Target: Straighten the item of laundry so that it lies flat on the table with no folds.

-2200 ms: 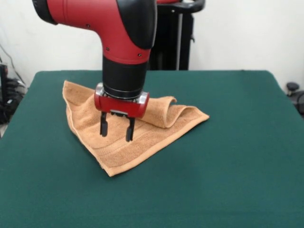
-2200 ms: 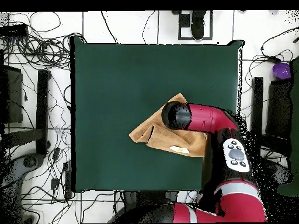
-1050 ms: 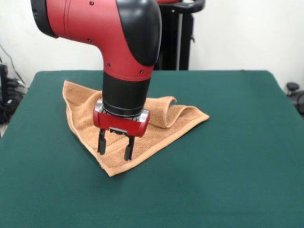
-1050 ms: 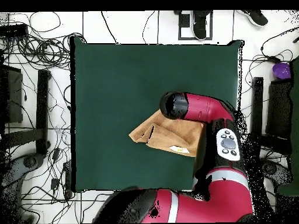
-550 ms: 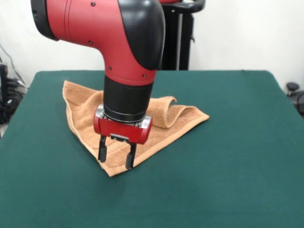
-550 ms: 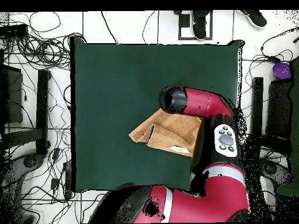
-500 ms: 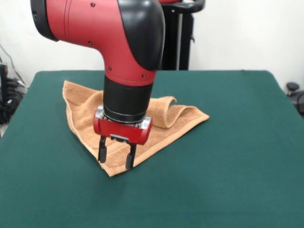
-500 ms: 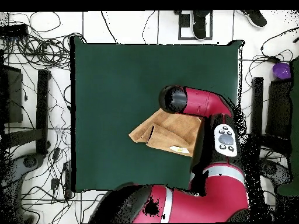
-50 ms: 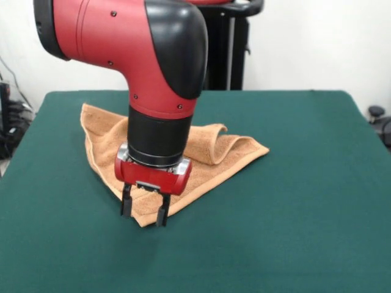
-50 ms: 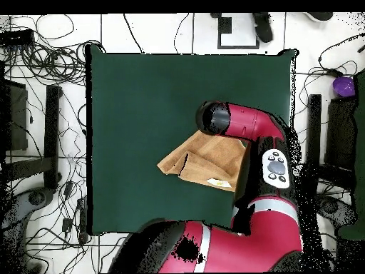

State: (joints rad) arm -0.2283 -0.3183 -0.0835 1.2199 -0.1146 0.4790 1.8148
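The green table point(image 9: 293, 201) is mostly bare, and the orange towel point(image 9: 208, 152) lies folded over on itself, its long edge slanting from the far corner to a point nearest me. The red arm point(image 9: 122, 43) comes down over that near point. The gripper point(image 9: 144, 210) has its two fingers point(image 9: 162, 215) apart and empty, straddling the towel's near corner directly beneath.

White wall point(image 9: 305, 43), cable-strewn tiled floor point(image 10: 43, 64)
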